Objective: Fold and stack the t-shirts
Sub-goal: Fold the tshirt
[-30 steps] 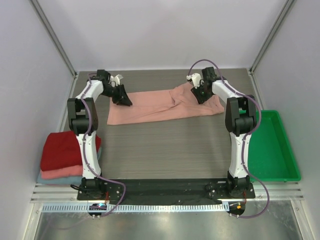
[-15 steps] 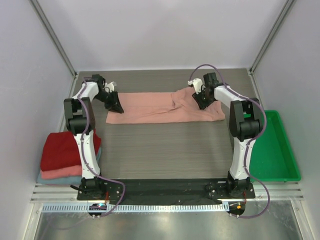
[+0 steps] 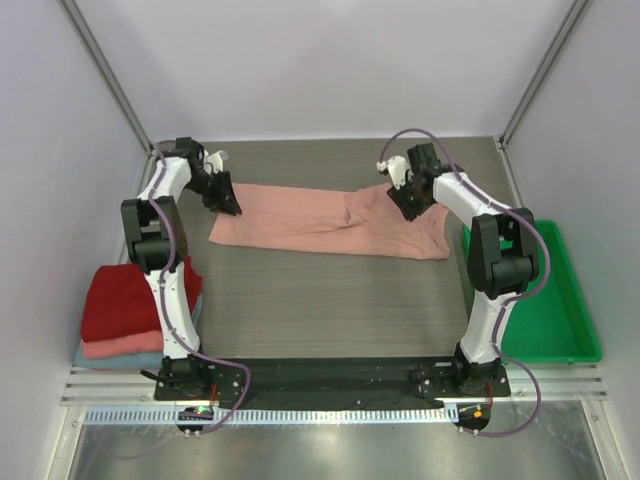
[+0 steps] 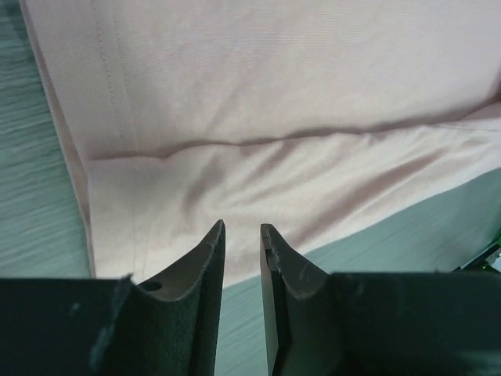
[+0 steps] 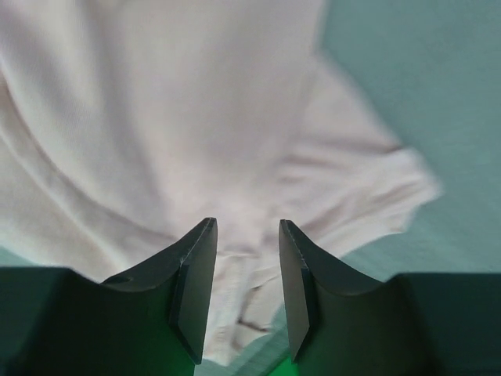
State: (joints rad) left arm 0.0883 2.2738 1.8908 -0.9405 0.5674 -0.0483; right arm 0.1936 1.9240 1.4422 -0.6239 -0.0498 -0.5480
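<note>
The dusty-pink t-shirt [image 3: 320, 220] lies pulled out long and flat to the left of the green tray [image 3: 545, 290]. The left gripper [image 3: 228, 207] pinches the end farthest from the tray, and the right gripper [image 3: 405, 205] hovers part open over the end near it. The folded t-shirts [image 3: 125, 305] sit stacked well left of the tray.

You have no text, label, brand, number or sign that can be read in any of the three views. The dusty-pink t-shirt [image 3: 330, 222] shows you only plain cloth with seams and folds. The small fittings at the arm bases [image 3: 200, 385] are too small for you to make out any marking.
</note>
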